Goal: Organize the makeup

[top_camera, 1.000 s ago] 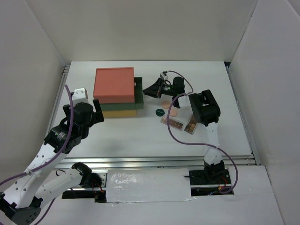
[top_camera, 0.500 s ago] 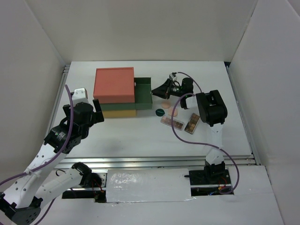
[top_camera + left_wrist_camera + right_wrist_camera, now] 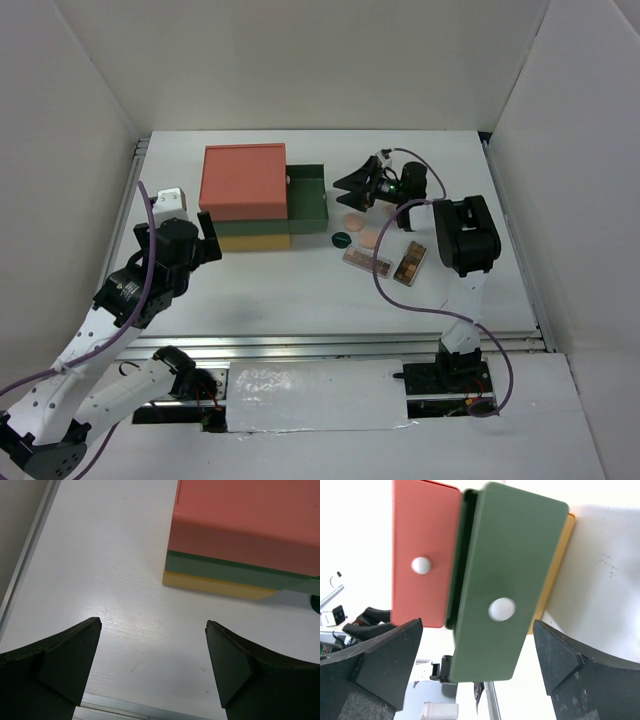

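The makeup lies on the table right of the drawer box: two peach puffs (image 3: pixel 352 222) (image 3: pixel 371 238), a dark-green disc (image 3: pixel 341 239) and two long brownish palettes (image 3: pixel 368 261) (image 3: pixel 410 263). The disc's edge (image 3: pixel 316 604) shows in the left wrist view. My right gripper (image 3: pixel 345 188) (image 3: pixel 477 630) is open, just right of the pulled-out green drawer (image 3: pixel 307 198). It faces the drawer's white knob (image 3: pixel 501 609) without touching it. My left gripper (image 3: pixel 210 235) (image 3: pixel 152 630) hangs open over bare table, left of the box, holding nothing.
The drawer box stacks an orange drawer (image 3: pixel 243 180) (image 3: pixel 422 555), the green one (image 3: pixel 505 580) and a yellow one (image 3: pixel 255 241) (image 3: pixel 220 585). The green drawer's inside looks dark. White walls enclose the table, and a metal rail (image 3: pixel 330 345) runs along its near edge.
The right gripper drew the green drawer out to the right by its knob, then let go, opened wide and backed off slightly. The left arm stayed still.
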Tool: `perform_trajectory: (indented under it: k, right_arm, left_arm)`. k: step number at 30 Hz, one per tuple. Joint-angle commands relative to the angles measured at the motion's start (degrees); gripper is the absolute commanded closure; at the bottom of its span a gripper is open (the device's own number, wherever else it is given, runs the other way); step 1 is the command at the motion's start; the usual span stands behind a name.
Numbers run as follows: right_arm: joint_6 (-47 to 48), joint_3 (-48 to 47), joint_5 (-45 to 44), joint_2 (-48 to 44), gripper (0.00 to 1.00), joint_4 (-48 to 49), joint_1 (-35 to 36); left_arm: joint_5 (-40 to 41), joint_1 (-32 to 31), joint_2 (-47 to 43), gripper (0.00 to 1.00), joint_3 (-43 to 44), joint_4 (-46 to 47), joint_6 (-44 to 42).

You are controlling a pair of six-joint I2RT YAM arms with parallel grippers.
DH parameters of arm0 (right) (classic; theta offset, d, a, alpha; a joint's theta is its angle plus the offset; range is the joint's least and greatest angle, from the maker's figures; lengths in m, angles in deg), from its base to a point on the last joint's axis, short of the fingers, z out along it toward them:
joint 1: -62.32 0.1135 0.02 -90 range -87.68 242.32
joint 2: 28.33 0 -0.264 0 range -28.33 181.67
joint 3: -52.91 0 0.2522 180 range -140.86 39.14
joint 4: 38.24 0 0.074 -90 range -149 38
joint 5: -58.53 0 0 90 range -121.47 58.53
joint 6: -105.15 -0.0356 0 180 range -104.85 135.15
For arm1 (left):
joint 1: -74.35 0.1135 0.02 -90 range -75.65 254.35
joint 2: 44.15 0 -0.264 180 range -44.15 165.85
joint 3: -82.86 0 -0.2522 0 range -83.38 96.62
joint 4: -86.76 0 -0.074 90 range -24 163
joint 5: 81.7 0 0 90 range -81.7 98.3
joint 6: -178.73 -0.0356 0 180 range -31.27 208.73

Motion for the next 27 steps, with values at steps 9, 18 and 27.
perform_trajectory:
  k: [9, 18, 27]
  right_arm:
    - [37.4, 2.7, -26.4, -31.4, 0.00, -55.4, -0.8]
    - [52.8, 8.1, -50.4, -44.6, 0.00, -78.0, 5.0]
    - [48.3, 10.6, -58.0, -45.1, 0.01, -80.2, 11.6]
  left_arm:
    - [-0.3, 0.3, -1.6, 0.01, -0.1, 2.2, -1.3]
    - [-1.7, 0.2, -1.7, 0.01, 0.3, 2.3, -1.6]
    - [-2.2, 0.2, -2.9, 0.01, -0.1, 2.2, -1.4]
